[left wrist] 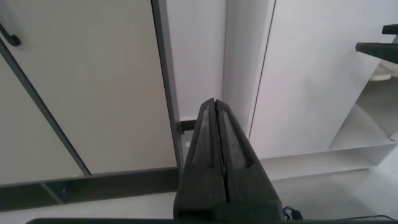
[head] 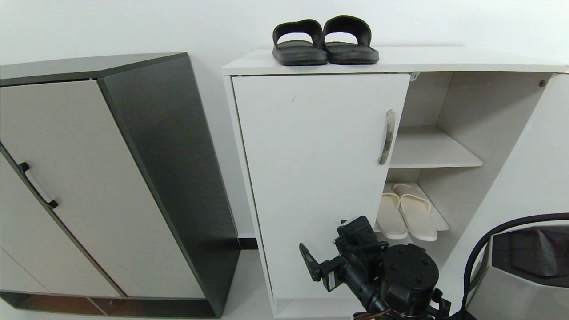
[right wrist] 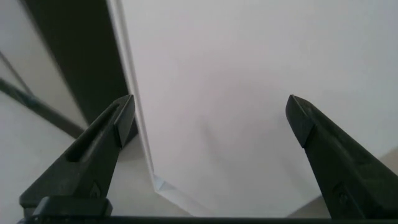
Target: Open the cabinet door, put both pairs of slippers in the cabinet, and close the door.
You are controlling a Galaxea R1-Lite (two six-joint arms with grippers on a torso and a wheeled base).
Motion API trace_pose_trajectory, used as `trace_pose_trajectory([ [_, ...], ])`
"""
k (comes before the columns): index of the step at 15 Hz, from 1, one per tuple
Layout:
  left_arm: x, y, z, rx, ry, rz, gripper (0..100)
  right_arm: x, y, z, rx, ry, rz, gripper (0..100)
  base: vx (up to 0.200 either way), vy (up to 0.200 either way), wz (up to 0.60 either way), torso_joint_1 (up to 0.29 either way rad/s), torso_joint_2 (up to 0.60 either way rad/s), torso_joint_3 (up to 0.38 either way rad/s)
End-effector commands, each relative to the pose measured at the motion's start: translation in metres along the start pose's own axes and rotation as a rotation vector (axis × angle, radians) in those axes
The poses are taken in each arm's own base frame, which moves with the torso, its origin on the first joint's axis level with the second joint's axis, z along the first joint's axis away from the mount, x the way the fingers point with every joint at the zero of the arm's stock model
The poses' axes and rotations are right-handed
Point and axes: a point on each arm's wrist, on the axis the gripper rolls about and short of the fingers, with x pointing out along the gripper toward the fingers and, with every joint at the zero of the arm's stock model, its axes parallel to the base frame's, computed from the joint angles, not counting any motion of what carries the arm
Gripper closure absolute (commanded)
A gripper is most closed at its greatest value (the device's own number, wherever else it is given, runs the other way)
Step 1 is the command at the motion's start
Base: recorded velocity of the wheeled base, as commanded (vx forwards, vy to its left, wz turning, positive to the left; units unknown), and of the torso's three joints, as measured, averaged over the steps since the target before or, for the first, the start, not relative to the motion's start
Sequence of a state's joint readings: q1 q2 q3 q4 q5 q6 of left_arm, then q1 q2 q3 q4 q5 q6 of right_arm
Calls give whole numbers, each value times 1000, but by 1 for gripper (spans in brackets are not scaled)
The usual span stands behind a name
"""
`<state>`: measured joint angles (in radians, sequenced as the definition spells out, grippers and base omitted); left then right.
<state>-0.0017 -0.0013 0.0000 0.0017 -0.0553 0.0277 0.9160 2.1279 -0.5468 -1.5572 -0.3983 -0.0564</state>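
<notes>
At the top centre of the head view, the black slippers (head: 325,42) stand side by side on the top of the white cabinet (head: 444,60). Their long axes run away from the camera, heels nearest and toes toward the wall. The white slippers (head: 413,213) are laid on the bottom shelf, seen at lower right through the opened half. The left door (head: 320,178) is shut. The right gripper (head: 320,264) is held low at bottom centre, jaws spread wide and empty, facing that door, so the black pair lies well above it. The left gripper (left wrist: 215,106) is pressed closed on nothing, facing the gap beside the dark cabinet (head: 169,178). The right arm is judged the nearer. The opened door is cut off at the right edge, and the black slippers' toes are hidden under their straps.
</notes>
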Motion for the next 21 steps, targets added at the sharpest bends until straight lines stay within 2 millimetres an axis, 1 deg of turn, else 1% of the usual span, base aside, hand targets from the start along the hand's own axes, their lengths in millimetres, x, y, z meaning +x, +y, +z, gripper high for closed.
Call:
trace_pose_trajectory([
  [1, 0, 0, 0, 0, 1, 0, 100, 1, 1, -5, -5, 10, 1, 0, 0, 0, 0, 0, 0, 0],
  [3, 0, 0, 0, 0, 1, 0, 100, 1, 4, -10, -13, 21, 8, 0, 0, 0, 0, 0, 0, 0],
  [8, 0, 0, 0, 0, 1, 2, 100, 1, 4, -11, -15, 23, 8, 0, 0, 0, 0, 0, -23, -23],
  [11, 0, 0, 0, 0, 1, 2, 100, 1, 4, -10, -14, 21, 8, 0, 0, 0, 0, 15, -201, -313],
  [16, 0, 0, 0, 0, 1, 0, 100, 1, 4, -11, -15, 23, 8, 0, 0, 0, 0, 72, -497, -361],
  [21, 0, 0, 0, 0, 1, 2, 100, 2, 3, -11, -15, 23, 7, 0, 0, 0, 0, 136, -468, -334],
])
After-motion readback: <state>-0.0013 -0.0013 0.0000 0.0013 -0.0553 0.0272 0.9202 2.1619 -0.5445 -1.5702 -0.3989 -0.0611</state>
